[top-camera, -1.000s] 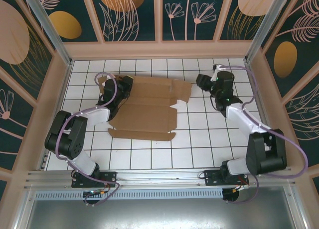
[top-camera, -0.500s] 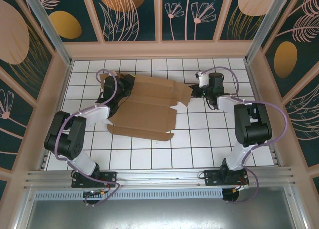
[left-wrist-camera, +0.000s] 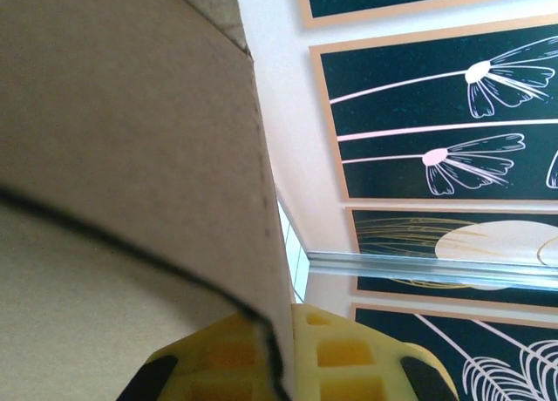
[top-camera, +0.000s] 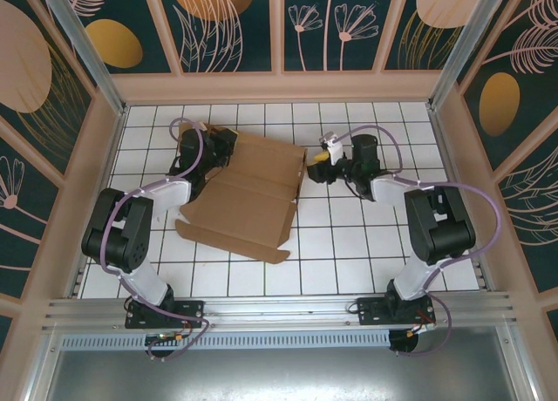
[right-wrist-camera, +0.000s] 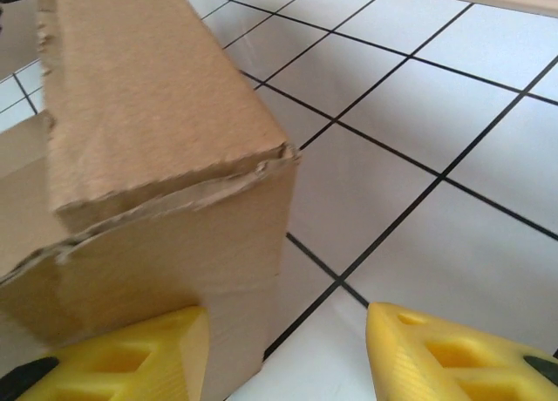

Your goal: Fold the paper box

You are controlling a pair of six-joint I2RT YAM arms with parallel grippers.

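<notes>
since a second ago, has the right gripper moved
Yes. The right gripper has swung left across the tiled floor, up to the right edge of the paper box.

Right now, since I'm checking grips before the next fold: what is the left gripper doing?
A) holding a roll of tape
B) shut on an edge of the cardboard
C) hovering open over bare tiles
B: in the left wrist view the left gripper has its yellow fingers closed, with an edge of the paper box pinched between them.
</notes>
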